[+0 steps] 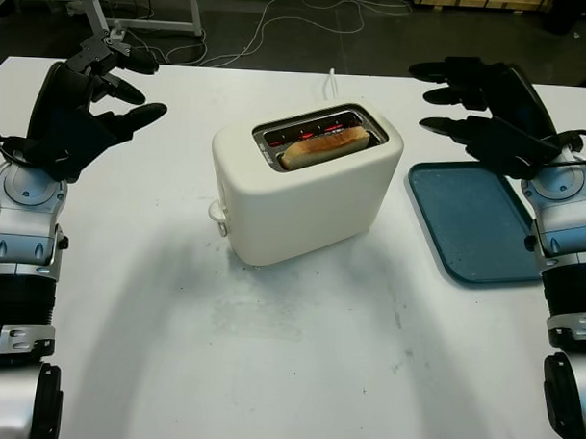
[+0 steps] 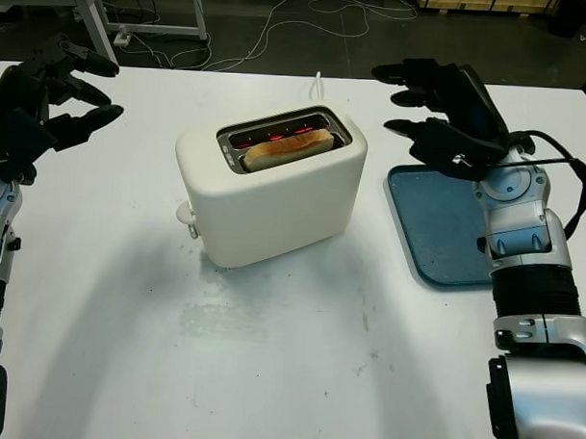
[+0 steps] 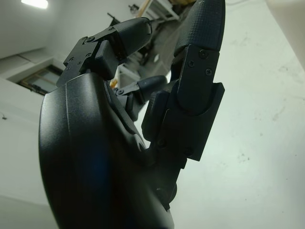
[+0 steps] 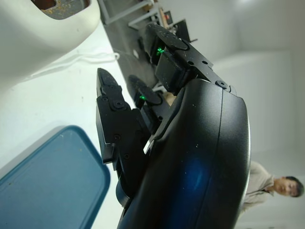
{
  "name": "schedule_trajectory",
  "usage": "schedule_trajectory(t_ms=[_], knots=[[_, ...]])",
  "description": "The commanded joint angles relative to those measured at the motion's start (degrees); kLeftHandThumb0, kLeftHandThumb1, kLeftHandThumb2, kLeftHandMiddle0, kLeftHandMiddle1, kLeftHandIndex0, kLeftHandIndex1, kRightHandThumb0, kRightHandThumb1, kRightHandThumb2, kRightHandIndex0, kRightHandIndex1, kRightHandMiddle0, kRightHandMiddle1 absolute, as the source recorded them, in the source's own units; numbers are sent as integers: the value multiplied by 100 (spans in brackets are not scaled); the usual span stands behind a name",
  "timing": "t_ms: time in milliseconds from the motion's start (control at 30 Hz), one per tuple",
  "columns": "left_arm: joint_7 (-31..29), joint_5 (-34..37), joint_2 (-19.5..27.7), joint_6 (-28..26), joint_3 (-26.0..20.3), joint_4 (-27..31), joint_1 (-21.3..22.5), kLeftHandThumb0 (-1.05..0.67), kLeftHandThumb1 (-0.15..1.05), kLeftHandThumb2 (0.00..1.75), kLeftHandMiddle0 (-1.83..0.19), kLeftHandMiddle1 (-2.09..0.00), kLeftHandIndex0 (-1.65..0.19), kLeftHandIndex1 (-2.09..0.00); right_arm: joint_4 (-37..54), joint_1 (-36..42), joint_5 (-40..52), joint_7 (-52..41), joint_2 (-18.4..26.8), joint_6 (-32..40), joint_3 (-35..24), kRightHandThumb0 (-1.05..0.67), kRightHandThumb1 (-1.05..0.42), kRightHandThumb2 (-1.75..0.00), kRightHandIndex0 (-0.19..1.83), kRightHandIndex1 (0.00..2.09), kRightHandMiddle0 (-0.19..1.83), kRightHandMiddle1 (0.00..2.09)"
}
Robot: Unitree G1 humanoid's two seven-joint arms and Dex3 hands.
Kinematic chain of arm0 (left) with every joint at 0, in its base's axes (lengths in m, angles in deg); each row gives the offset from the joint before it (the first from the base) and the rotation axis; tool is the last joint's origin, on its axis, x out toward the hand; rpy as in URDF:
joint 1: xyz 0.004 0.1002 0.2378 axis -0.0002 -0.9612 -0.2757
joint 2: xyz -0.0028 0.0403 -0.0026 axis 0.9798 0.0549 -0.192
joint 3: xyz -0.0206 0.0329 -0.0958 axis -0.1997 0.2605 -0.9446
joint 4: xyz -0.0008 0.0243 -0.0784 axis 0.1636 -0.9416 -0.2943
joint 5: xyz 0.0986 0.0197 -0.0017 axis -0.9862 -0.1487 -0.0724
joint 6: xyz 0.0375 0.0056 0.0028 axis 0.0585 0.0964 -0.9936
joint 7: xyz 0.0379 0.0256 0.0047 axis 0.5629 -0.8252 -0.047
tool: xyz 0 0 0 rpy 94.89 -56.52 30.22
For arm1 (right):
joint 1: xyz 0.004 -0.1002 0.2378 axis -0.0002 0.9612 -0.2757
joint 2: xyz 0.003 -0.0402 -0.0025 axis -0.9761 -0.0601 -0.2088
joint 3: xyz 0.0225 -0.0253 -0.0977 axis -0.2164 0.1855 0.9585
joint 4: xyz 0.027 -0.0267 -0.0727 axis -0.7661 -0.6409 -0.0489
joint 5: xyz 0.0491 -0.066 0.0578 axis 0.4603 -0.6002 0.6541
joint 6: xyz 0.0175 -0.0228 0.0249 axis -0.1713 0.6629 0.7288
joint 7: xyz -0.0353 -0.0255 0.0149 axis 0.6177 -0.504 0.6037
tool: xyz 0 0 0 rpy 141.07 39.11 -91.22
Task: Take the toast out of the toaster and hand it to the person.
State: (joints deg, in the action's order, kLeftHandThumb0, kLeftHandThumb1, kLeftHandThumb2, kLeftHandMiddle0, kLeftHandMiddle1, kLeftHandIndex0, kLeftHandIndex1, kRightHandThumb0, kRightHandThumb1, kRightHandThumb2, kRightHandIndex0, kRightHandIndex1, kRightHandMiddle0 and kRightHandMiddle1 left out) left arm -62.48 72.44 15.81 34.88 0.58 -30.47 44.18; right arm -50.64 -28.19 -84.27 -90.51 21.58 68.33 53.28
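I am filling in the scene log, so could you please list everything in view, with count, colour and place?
toaster: one, cream, middle of the table, elements glowing red.
toast: one, golden brown, in the toaster's near slot, its top standing out of it.
tray: one, blue, flat on the table to the right of the toaster.
table: one, white.
cable: one, white, behind the toaster.
person: one, beige top, in the background of the right wrist view.
left hand: black, open, raised left of the toaster.
right hand: black, open, raised above the tray's far end.
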Motion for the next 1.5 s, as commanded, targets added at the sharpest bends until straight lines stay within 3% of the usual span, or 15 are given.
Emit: schedule_trajectory(t_ms=[0,767,1300,1467], knots=[[-10,-36,64,103,37,70,-6,-93,92,11,-31,-134,-25,-120,10,8,-5,-6,35,-136,10,1,-88,0,74,17,70,2],[-80,-38,-55,-45,137,146,-31,-100,92,12,-31,-135,-25,-121,-48,44,-26,-70,32,-201,22,-9,-90,0,76,9,69,1],[-58,4,-110,-178,183,222,-103,-99,92,11,-30,-137,-25,-121,24,29,57,-175,10,-82,42,-3,-91,0,74,6,68,0],[-58,-79,-93,-69,263,106,-39,-101,92,15,-31,-137,-25,-123,-35,75,63,-125,31,-193,4,-11,-90,0,75,5,69,0]])
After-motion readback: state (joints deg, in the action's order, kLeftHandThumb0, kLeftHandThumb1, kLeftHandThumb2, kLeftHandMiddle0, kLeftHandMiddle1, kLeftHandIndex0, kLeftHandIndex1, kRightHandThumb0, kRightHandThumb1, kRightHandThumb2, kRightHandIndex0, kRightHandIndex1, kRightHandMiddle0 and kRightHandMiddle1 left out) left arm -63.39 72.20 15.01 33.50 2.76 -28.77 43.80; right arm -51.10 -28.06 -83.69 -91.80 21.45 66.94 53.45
